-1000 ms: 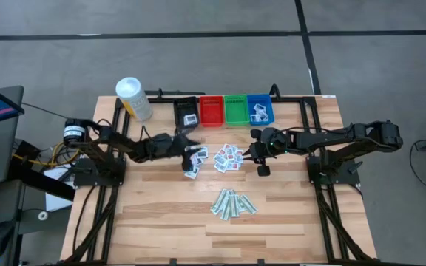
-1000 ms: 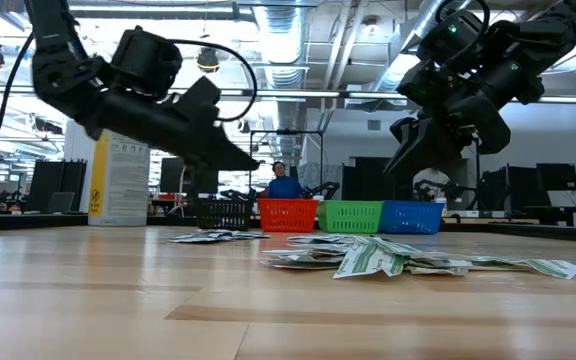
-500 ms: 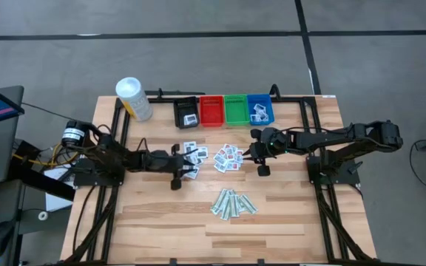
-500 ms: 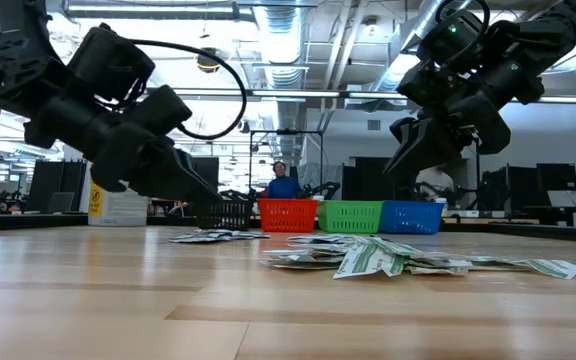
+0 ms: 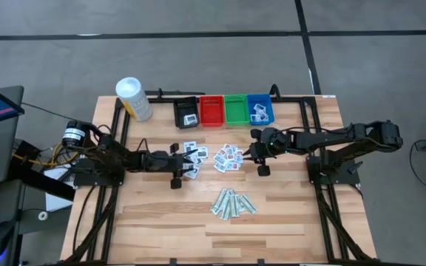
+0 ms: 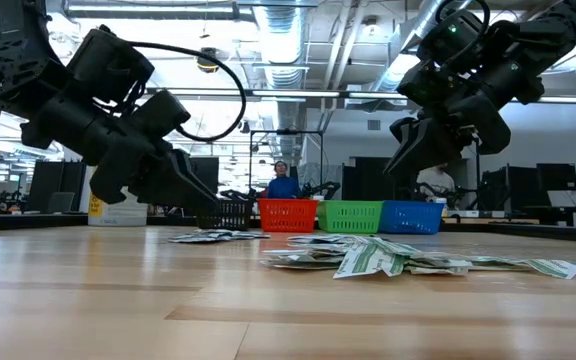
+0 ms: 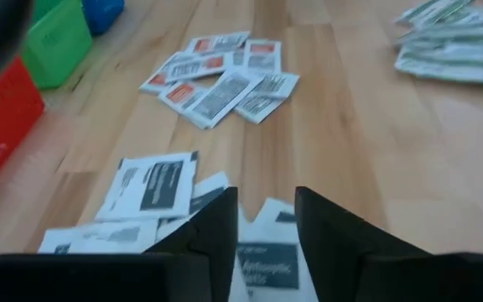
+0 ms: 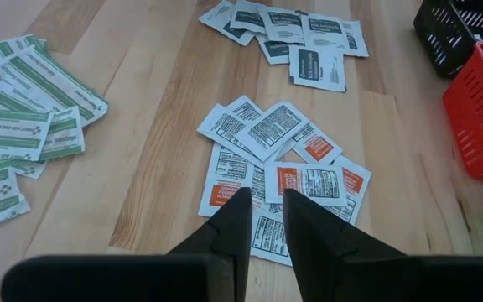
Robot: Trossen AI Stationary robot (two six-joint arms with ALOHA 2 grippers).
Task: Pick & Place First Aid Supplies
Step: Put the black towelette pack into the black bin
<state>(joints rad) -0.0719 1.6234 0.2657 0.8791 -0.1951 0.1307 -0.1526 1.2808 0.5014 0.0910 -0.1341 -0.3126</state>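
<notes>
Since a second ago the left arm has swung down from beside the bins, and the left gripper (image 5: 177, 169) now hangs low over the cluster of white squarish packets with dark print (image 5: 191, 157) on the pale wooden slatted table (image 5: 287, 199), its fingers parted around nothing. The right gripper (image 5: 261, 163) waits beside the red-printed white packets (image 5: 228, 158), nearly closed and empty. The long pale-green wrapped strips (image 5: 232, 203) lie nearer the front edge. These packets look light, thin and limp; pinching an overhanging edge seems safest.
</notes>
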